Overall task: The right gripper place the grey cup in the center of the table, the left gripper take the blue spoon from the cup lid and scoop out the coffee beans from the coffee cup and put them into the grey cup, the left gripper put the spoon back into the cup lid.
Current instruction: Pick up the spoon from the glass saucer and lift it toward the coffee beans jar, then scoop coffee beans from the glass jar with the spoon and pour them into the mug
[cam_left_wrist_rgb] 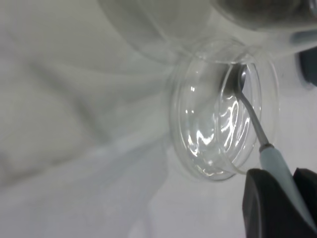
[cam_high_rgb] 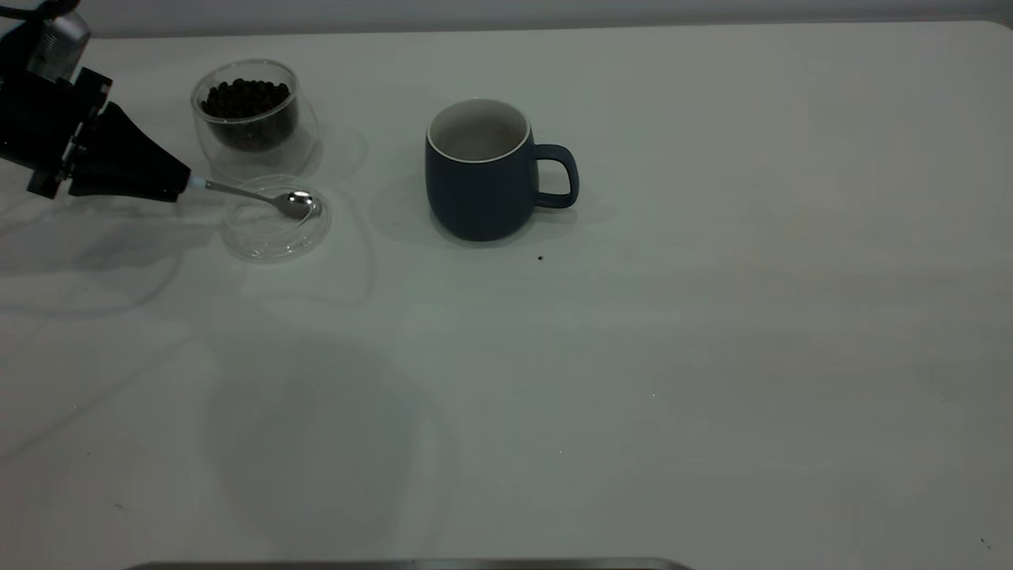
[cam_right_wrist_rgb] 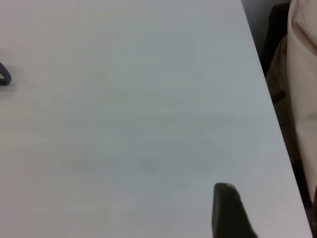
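Spoon stage: left gripper, upper left, clamps blue spoon, bowl resting in cup lid. Grey cup already sits upper centre; scooping done or pending, unclear.

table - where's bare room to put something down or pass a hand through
The table is bare across its right half beyond the grey cup and along the whole near side. It is crowded at far left: the coffee cup, cup lid and left gripper holding the blue spoon.
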`<state>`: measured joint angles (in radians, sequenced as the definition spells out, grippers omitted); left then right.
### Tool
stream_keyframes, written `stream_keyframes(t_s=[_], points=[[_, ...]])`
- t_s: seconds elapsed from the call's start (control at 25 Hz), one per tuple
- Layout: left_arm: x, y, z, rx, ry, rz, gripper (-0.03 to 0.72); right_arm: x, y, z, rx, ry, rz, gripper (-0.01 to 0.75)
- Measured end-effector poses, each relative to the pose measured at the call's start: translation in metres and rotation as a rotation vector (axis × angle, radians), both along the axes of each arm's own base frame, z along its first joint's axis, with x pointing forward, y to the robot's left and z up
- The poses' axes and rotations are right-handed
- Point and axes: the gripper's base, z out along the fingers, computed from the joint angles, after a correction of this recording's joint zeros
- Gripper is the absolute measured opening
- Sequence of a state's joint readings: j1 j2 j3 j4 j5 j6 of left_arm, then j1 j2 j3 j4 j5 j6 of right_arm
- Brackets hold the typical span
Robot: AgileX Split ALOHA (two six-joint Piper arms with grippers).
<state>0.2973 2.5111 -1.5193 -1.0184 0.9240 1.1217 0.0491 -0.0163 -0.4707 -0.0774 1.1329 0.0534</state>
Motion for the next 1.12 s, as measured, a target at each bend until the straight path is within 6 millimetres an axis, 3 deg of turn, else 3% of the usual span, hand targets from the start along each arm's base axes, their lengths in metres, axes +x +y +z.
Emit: stream_keyframes(t_s=[0.16, 0.48, 0.88, 1.0, 1.12], points=[[0.001, 0.001, 0.011, 0.012, -0.019, -0.023, 0.127, 0.000, 0.000, 0.000, 0.000, 0.000, 0.000, 0.362], [-0.001, -0.005, 0.055, -0.108, -0.052, -0.158, 0.126, 0.000, 0.000, 0.000, 0.000, 0.000, 0.000, 0.362], [0.044, 0.011, 0.133, -0.033, -0.221, -0.083, 0.126, 0.000, 0.000, 0.000, 0.000, 0.000, 0.000, 0.362], [0.050, 0.015, 0.139, 0.002, -0.234, -0.039, 0.126, 0.000, 0.000, 0.000, 0.000, 0.000, 0.000, 0.362], [0.054, 0.018, 0.128, 0.031, -0.215, 0.005, 0.126, 0.000, 0.000, 0.000, 0.000, 0.000, 0.000, 0.362]])
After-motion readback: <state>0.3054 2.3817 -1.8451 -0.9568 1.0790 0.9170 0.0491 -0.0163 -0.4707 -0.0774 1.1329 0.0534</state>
